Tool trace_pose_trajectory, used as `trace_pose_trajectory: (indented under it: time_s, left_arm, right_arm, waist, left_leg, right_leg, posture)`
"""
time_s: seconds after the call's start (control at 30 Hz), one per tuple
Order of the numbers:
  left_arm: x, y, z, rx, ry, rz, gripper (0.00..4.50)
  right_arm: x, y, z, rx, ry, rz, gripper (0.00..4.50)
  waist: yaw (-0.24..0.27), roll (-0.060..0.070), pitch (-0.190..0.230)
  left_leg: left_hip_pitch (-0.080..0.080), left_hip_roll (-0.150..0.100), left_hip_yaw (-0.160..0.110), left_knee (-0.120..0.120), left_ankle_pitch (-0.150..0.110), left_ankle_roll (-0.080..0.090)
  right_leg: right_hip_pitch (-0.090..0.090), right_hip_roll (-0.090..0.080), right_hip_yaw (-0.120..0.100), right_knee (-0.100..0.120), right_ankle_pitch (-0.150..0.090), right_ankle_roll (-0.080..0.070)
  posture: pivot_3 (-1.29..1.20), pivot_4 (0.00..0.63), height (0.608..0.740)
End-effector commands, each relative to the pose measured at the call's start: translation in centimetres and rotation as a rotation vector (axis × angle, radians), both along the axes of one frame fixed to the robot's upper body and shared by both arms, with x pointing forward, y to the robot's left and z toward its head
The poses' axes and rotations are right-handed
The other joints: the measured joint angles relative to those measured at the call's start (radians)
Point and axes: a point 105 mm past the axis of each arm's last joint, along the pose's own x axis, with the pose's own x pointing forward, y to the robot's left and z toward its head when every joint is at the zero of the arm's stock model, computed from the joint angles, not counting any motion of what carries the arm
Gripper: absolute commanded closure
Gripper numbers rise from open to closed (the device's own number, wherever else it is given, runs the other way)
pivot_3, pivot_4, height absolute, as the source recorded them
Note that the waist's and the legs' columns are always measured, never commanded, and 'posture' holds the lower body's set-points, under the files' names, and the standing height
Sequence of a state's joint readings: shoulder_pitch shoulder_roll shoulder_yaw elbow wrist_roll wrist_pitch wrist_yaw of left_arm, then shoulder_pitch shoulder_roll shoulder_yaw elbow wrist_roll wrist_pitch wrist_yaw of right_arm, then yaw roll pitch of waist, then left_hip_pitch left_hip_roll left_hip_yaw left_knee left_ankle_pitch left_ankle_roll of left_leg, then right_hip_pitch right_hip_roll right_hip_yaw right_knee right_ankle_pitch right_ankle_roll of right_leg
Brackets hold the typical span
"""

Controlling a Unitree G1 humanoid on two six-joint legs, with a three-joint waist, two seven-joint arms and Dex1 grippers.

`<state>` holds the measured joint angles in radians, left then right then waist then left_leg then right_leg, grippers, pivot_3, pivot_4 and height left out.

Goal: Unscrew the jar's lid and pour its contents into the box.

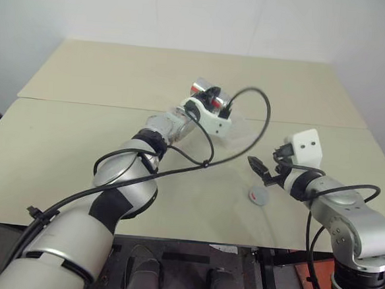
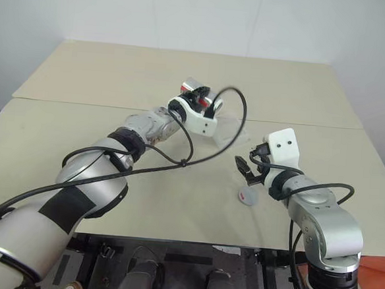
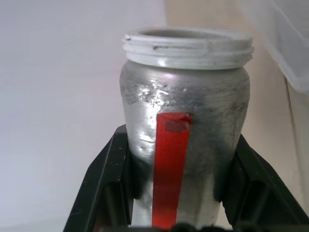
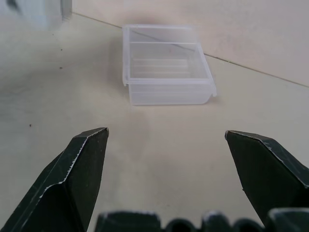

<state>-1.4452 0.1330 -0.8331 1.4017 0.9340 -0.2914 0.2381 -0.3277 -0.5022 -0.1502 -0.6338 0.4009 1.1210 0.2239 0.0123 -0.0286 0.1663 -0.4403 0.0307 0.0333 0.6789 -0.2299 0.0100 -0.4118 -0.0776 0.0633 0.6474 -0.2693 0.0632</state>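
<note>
on the tabletop [image 1: 80, 150], your left tool [image 3: 178, 193] is clamped around the open jar [image 3: 186, 121], held near the clear box [image 4: 166, 65], its long axis roughly level. your right tool [image 4: 166, 159] gapes empty, above the lid [image 1: 259, 196] lying there.

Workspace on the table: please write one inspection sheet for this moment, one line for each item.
Surface: beige table made of two boards, a seam between them.
Job's things: jar open, lid off, held in the air; lid lies on the table; clear box empty.
Clutter: nothing seen.
Grippers: left gripper shut on the jar; right gripper open, holding nothing, above the table near the lid.
Cables: black cable loops from the left arm over the table.
Surroundings: white wall behind.
</note>
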Motion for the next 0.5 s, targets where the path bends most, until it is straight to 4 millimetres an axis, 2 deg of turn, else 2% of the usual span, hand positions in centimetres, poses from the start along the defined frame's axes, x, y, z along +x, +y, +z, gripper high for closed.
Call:
trace_pose_trajectory:
  time_s: [0.03, 0.23, 0.5]
  left_arm:
    - [-0.9, -2.3, 1.4, 0.172, -0.17, -0.105, 2.57]
    - [-1.6, -3.7, 0.9, 0.392, -0.318, -0.184, 2.57]
    - [-1.3, -3.7, 1.4, 0.374, -0.307, -0.14, 2.57]
  right_arm:
    - [-0.6, -0.1, 1.1, -0.001, -0.059, -0.028, 0.01]
    - [-0.8, -0.1, 0.9, -0.002, -0.062, -0.047, 0.01]
    - [-1.0, 0.0, 0.9, 0.01, -0.067, -0.063, 0.01]
  waist:
    - [0.004, 0.0, 0.0]
    - [0.002, 0.0, 0.0]
    - [-0.001, 0.0, 0.0]
  left_leg:
    - [0.0, 0.0, 0.0, 0.0, 0.0, 0.0]
    - [-0.001, 0.0, 0.0, 0.0, 0.0, 0.0]
    - [-0.003, 0.0, 0.003, 0.0, 0.001, -0.001]
  right_leg:
    - [0.0, 0.0, 0.0, 0.0, 0.0, 0.0]
    - [-0.001, 0.0, 0.0, 0.0, 0.0, 0.0]
    - [-0.007, 0.0, 0.003, 0.002, 0.0, 0.0]
  posture:
    - [0.0, 0.15, 0.74]
    - [0.0, 0.15, 0.74]
    - [0.0, 0.15, 0.74]
